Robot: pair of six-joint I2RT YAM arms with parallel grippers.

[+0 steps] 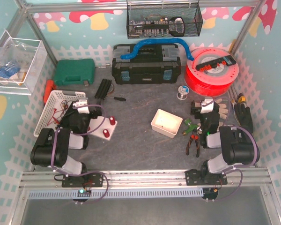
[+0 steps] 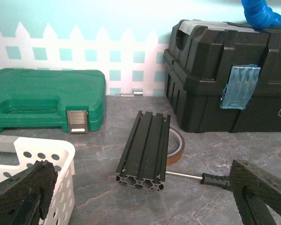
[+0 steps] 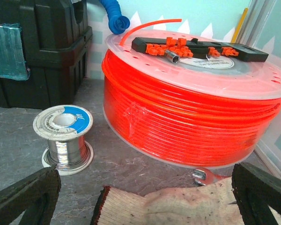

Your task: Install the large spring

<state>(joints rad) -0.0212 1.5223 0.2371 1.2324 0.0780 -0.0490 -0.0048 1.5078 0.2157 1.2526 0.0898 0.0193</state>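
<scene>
By the left and right edges of the grey marbled tabletop (image 1: 140, 150), the black left hand (image 1: 85, 109) and right hand (image 1: 207, 108) hang released and empty, so installing the large spring, which I cannot spot, appears not yet begun.

A workshop-style robot cell: toolbox (image 1: 146, 64), filament spool (image 1: 210, 71), pliers (image 1: 193, 142) on the table.

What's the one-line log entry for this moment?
stage: no contact yet | left gripper: open, empty, facing black extrusion | right gripper: open, empty, facing orange spool | large spring: not identifiable
</scene>
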